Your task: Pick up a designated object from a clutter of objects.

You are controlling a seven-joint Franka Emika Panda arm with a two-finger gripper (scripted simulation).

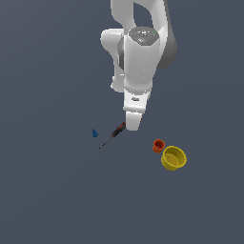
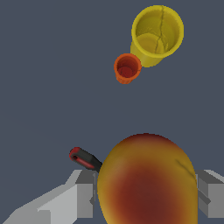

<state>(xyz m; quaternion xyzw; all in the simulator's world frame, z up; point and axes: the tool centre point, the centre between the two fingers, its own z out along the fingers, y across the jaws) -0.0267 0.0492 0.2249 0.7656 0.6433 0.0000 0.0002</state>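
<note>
Bracketing the orange-yellow ball [image 2: 146, 181] with 1 finger against each side so it cannot roll away, the gripper [image 2: 146, 192] holds it well above the surface [image 2: 43, 87], beside the screwdriver [image 2: 85, 158], well apart from the orange-red cup [image 2: 127, 68] and yellow bowl [image 2: 156, 33].

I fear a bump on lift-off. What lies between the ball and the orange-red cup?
Bare floor, as the wrist view shows: nothing lies between the ball and the cup.
</note>
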